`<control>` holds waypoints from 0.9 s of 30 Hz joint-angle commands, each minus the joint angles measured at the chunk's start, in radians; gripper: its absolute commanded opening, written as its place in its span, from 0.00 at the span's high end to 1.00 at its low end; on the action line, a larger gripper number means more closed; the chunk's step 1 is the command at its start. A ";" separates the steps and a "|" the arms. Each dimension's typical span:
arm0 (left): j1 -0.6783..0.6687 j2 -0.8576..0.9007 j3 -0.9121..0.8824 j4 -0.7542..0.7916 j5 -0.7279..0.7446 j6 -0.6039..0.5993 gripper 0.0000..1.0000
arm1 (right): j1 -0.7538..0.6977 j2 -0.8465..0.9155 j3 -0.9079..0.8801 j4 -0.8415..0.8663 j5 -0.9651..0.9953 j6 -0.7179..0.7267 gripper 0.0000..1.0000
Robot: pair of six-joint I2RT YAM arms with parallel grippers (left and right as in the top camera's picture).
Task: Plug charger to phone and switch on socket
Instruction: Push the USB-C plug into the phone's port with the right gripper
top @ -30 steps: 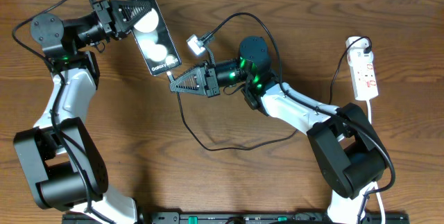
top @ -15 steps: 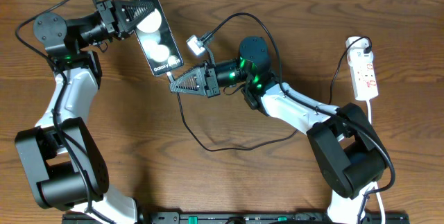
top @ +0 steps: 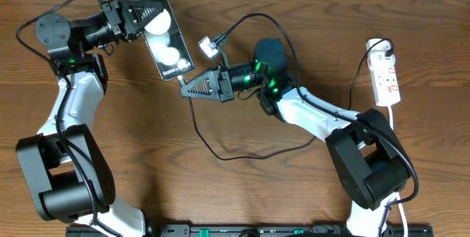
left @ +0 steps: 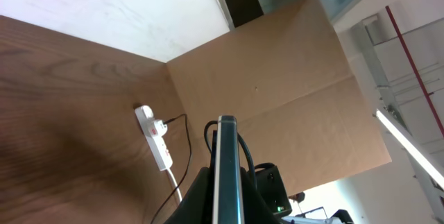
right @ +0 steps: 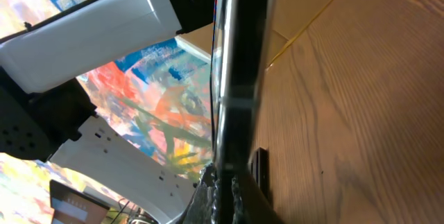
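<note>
Barely any movement: left gripper [top: 136,13] stays clamped on the phone [top: 165,35], back-left of the desk [top: 242,193]; right gripper [top: 187,89] still pinches the charger [top: 202,138] tip at its lower end; insertion looks unfinished; socket [top: 387,75], right edge, untouched.

The left tool [top: 141,13] has kept the phone [top: 169,45] tilted.

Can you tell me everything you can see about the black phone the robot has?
The phone is a thin black slab with a shiny face. The face shows two white round spots and the word Galaxy near its lower end. From above it sits slanted over the wooden table. Both wrist cameras see it edge-on. The left gripper clamps its upper end. The right gripper, pinching the charger, meets its lower end. I cannot tell whether the plug is in.
</note>
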 commanded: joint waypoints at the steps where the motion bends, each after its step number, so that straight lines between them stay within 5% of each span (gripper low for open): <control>1: -0.006 -0.026 0.009 0.010 0.022 0.013 0.93 | -0.015 0.011 0.003 0.005 0.027 0.007 0.99; 27: -0.007 -0.026 0.009 0.009 0.024 0.013 0.93 | -0.011 0.011 0.003 0.006 0.150 0.067 0.99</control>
